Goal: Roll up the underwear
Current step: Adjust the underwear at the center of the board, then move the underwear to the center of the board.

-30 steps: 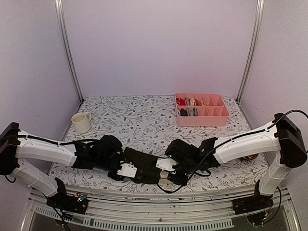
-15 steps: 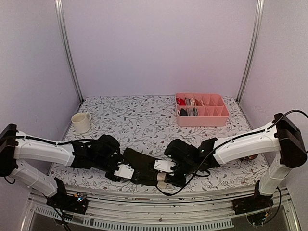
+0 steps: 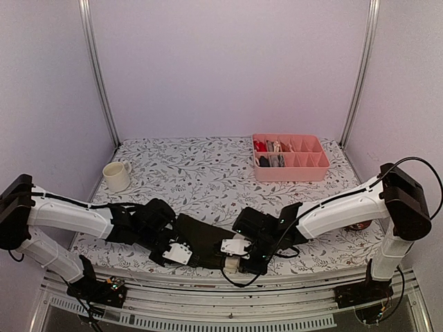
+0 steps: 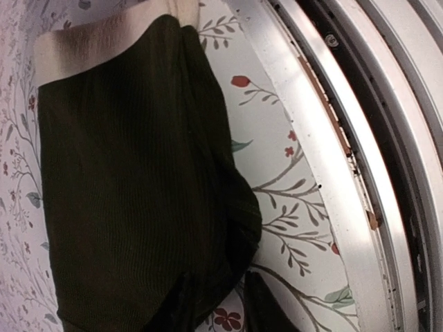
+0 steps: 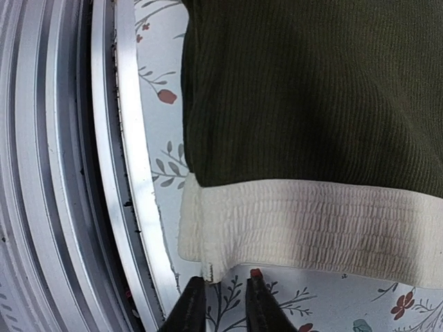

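A dark olive-black underwear (image 3: 202,235) with a cream waistband lies flat by the table's near edge, between my two grippers. In the left wrist view the underwear (image 4: 131,173) fills the left half. My left gripper (image 4: 219,277) stands slightly open, and a lobe of the cloth's edge lies between its fingers. In the right wrist view the waistband (image 5: 311,228) borders the dark cloth (image 5: 311,90). My right gripper (image 5: 225,275) is slightly open, with the waistband's corner just at its fingertips. From above, the left gripper (image 3: 180,256) and right gripper (image 3: 234,254) sit low at the garment's two ends.
A pink divided tray (image 3: 315,168) holding rolled garments stands at the back right. A cream mug (image 3: 116,176) stands at the left. The metal front rail (image 4: 325,173) of the table runs close beside the underwear, also seen as the rail (image 5: 131,173) in the right wrist view.
Both grippers have moved toward the table's near edge, taking the underwear with them. Both pairs of jaws have parted a little.
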You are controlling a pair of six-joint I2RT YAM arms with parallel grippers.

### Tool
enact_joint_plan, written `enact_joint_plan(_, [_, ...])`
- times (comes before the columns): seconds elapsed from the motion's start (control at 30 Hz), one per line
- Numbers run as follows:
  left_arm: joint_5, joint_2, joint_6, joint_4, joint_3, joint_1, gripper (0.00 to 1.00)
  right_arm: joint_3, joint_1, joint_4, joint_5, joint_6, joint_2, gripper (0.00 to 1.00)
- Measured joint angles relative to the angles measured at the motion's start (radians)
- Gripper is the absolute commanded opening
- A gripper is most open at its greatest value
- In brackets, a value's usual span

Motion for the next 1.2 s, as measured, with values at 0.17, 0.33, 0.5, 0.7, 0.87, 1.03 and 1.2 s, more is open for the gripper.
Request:
enact_joint_plan(0.17, [0.016,-0.008,0.007,-0.034,0.000,0.003,0.80,-0.001,0.005,-0.014,-0.018,-0.001,-0.006,0.42])
enact_joint_plan(0.33, [0.031,-0.071,0.014,-0.074,0.003,0.018,0.93,-0.005,0.006,-0.016,-0.016,0.005,-0.082,0.36])
enact_joint_plan(0.5, [0.072,-0.160,-0.005,-0.078,0.037,0.137,0.73,-0.006,-0.010,0.026,0.022,0.035,-0.206,0.17])
enact_joint_plan(0.7, [0.056,-0.077,-0.116,0.016,0.146,0.267,0.35,0.016,-0.109,0.113,0.049,0.109,-0.222,0.09])
enact_joint_plan(0.87, [-0.005,0.104,-0.201,0.087,0.225,0.296,0.29,0.069,-0.147,0.144,0.062,0.142,-0.078,0.08])
enact_joint_plan(1.03, [-0.044,0.237,-0.239,0.108,0.232,0.297,0.27,0.092,-0.146,0.119,0.058,0.160,0.070,0.08])
enact_joint_plan(1.2, [-0.068,0.301,-0.248,0.109,0.232,0.297,0.25,0.097,-0.146,0.103,0.057,0.175,0.093,0.07])
